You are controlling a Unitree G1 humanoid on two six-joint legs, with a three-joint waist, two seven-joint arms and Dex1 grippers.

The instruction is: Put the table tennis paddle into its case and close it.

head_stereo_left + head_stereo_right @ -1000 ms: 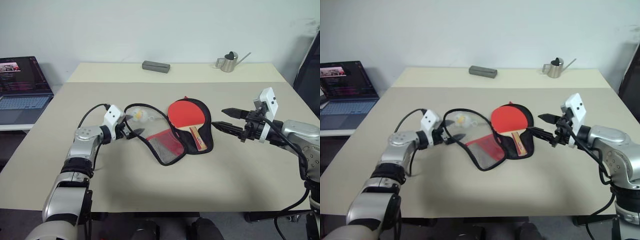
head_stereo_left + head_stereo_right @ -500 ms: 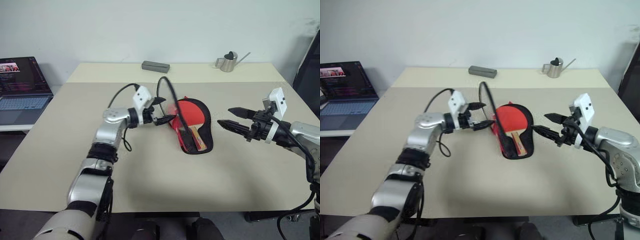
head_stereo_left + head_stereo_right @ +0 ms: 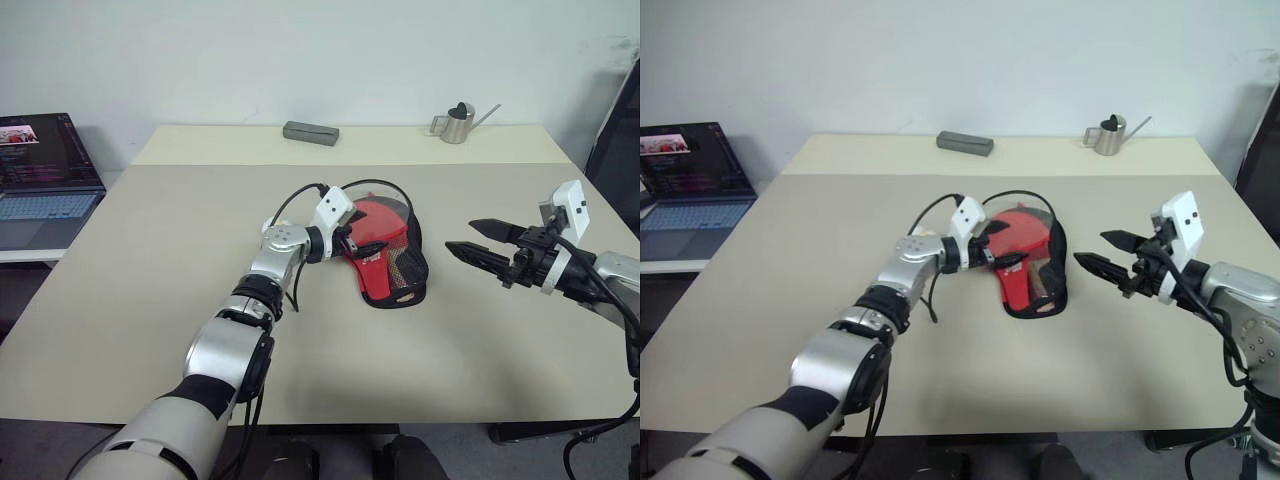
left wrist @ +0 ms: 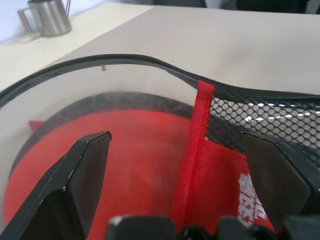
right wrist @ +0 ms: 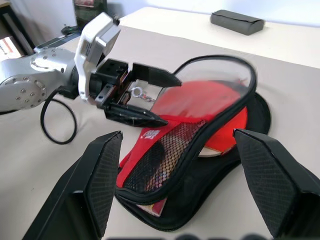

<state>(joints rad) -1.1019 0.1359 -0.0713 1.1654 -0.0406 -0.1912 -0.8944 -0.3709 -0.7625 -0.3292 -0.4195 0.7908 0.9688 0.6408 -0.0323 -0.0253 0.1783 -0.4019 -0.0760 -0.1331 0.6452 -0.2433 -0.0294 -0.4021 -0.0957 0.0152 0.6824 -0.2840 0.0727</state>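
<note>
Red round rubber-faced paddle (image 3: 385, 222) lies inside the black fabric zip case (image 3: 412, 268), mid-table. My left tool (image 3: 364, 247), fingers apart, is at the unzipped lid. Unheld, the lid could spring open.

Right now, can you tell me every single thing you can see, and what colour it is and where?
Table tennis paddle: one, red, lying inside the open case.
Case: one, black with red lining, mid-table, flap half folded over the paddle.
Grey box: one, far edge of the table.
Watering can: one, silver, far right of the table.
Laptop: one, dark, open, left of the table.
Table: one, beige.
Left tool: black, open, at the case flap.
Right tool: black, open, right of the case.
</note>
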